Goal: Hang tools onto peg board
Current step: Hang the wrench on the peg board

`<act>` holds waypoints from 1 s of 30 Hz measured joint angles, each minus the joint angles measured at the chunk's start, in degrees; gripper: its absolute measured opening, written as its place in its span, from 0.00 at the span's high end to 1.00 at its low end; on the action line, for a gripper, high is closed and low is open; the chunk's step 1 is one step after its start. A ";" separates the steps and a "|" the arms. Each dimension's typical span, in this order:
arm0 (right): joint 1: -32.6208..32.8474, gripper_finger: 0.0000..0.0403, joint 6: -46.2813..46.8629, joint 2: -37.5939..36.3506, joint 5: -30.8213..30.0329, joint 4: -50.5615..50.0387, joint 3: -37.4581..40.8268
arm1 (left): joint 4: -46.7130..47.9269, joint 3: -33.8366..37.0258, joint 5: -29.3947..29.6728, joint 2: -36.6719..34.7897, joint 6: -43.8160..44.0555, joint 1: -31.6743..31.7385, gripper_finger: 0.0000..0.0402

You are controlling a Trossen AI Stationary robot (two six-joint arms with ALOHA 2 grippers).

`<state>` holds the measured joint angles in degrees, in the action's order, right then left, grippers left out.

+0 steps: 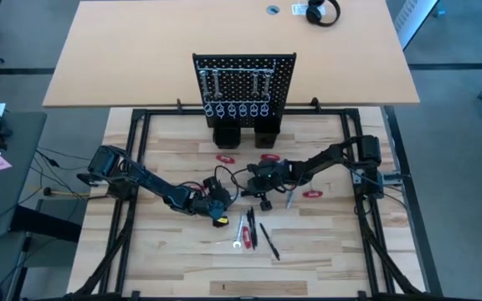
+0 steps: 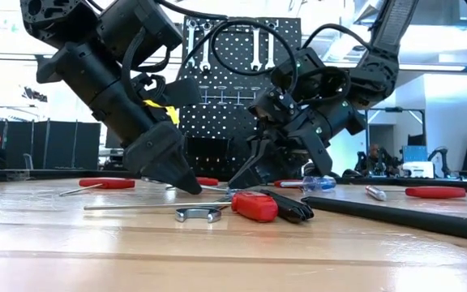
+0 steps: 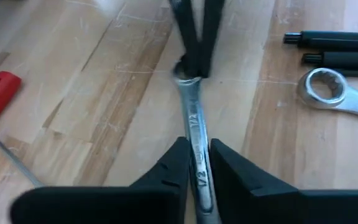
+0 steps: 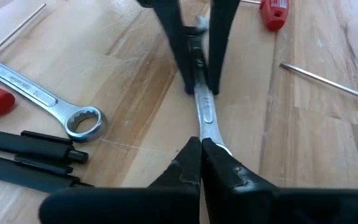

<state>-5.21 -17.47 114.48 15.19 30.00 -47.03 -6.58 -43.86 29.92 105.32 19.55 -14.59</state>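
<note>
Nearest the front edge of the table [image 1: 182,267], loose tools lie in a small cluster: a silver wrench [image 1: 243,237] with a ring end, a red-handled screwdriver [image 2: 254,206] with a long thin shank, and two thin black stick-like tools [image 1: 269,241] side by side, angled toward the front edge; all rest flat on the pale wood planks.

Just beyond them, near the middle of the table, both arms meet over one slim silver wrench [image 3: 195,134] stamped "1/2", polished, with an open end; the left gripper [image 3: 195,163] has its jaws drawn narrow on one end of the shaft, and the right gripper [image 4: 201,155] has its jaws closed tight on the other end, so the wrench spans between them, low over the wood.

Just beside the right gripper lies a blue-handled screwdriver [image 2: 319,184]; farther toward the right edge a red-handled piece [image 1: 312,194] lies alone, and two more red pieces [image 1: 224,157] lie closer to the board.

At the far edge of the table stands the peg board [image 1: 244,84], an upright black perforated panel; silver wrenches [image 2: 257,45] already hang on its upper part, a row of silver ring hooks [image 1: 235,110] runs along its lower part, and two black box-like holders [image 1: 245,135] sit at its foot.
</note>
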 joint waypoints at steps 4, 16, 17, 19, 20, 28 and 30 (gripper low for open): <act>0.00 0.97 0.02 -0.28 0.08 0.25 0.04 | 0.19 0.05 0.26 0.00 0.01 0.00 0.96; 0.00 0.96 0.28 -18.26 -2.53 -11.20 4.00 | 3.43 0.52 7.98 -4.99 0.16 -3.96 0.98; 0.03 0.96 0.32 -19.77 -2.87 -10.65 5.43 | 3.04 0.65 9.34 -6.40 -0.21 -4.80 0.99; 0.32 0.96 1.01 -22.03 -3.38 -6.06 8.88 | -0.71 1.91 12.03 -9.72 -1.16 -6.24 1.00; 0.38 0.96 1.47 -22.84 -3.42 -2.21 10.73 | -3.32 2.96 13.14 -11.33 -1.90 -6.92 1.00; 1.92 0.96 4.17 -22.10 -3.21 17.57 16.09 | -44.60 16.92 6.74 -18.60 -14.33 -9.40 1.00; 3.12 0.95 4.20 -21.48 -2.98 19.10 15.26 | -53.13 19.88 4.61 -18.26 -15.69 -9.37 1.00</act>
<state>-2.09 -13.28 93.00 12.21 49.10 -31.76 -59.71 -23.98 34.53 87.06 3.86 -23.95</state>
